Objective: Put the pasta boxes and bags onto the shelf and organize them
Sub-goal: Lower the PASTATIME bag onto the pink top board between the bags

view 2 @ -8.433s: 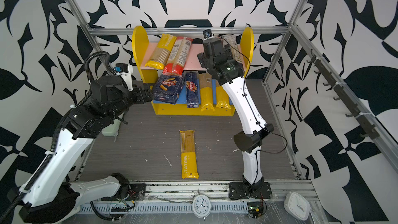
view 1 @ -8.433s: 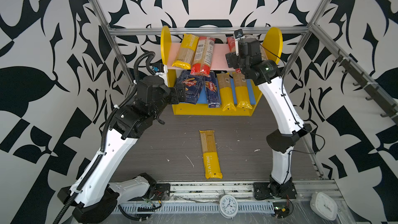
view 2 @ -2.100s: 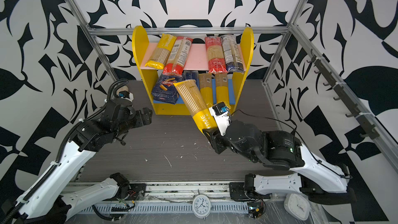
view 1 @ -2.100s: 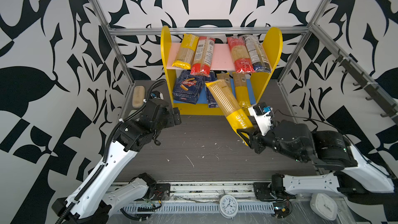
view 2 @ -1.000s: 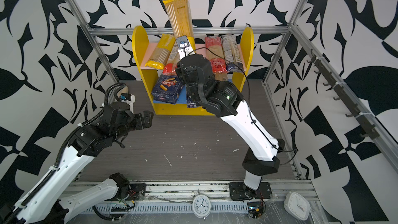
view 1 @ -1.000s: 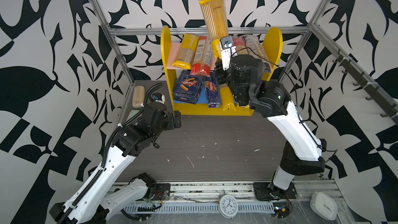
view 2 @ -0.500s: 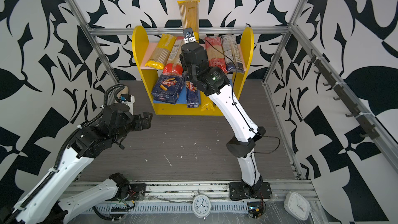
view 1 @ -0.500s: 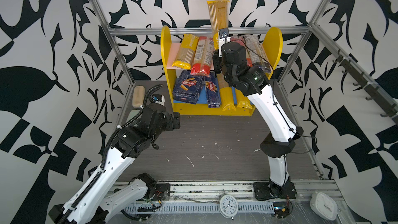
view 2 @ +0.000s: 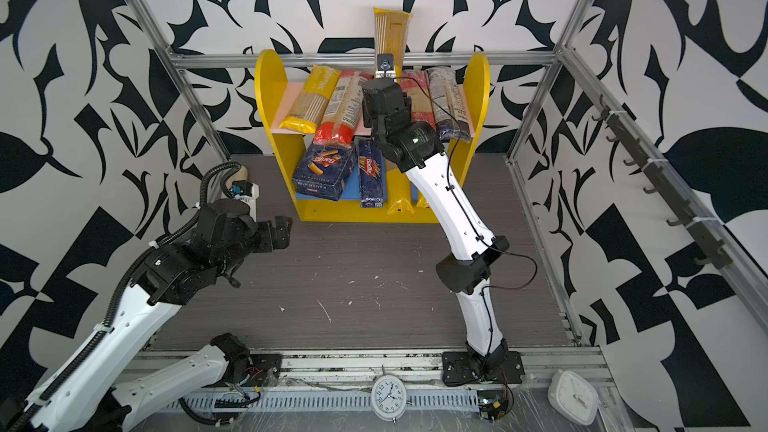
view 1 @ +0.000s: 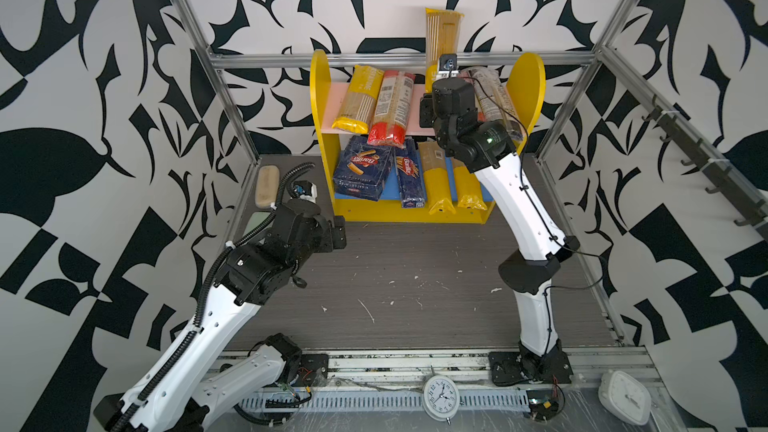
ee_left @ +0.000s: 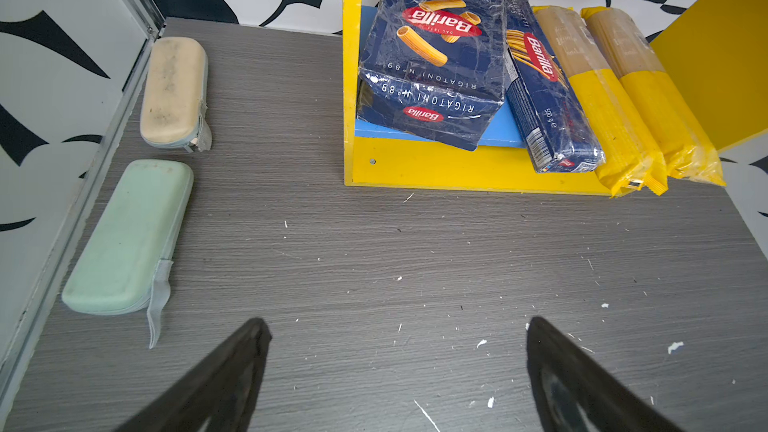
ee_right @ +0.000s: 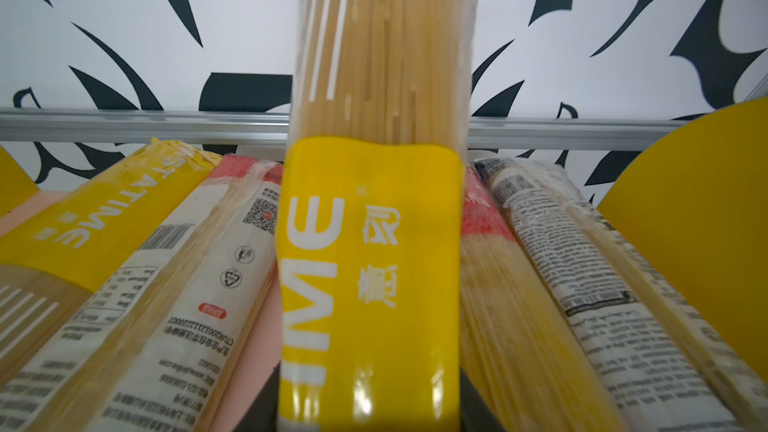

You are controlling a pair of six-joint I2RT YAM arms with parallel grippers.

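While near upright over the shelf [view 1: 531, 81], yellow-ended bag [view 1: 443, 35] pinched in right jaws; left jaws spread wide above table [ee_left: 374, 251].

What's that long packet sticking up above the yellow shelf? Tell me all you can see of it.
It is a slim clear spaghetti bag with a yellow printed end, white letters and pale strands showing through. It points up and back toward the wall, yellow end down, gripped by the right arm's fingers above the pink upper board, between packs lying there. Contact with them is unclear.
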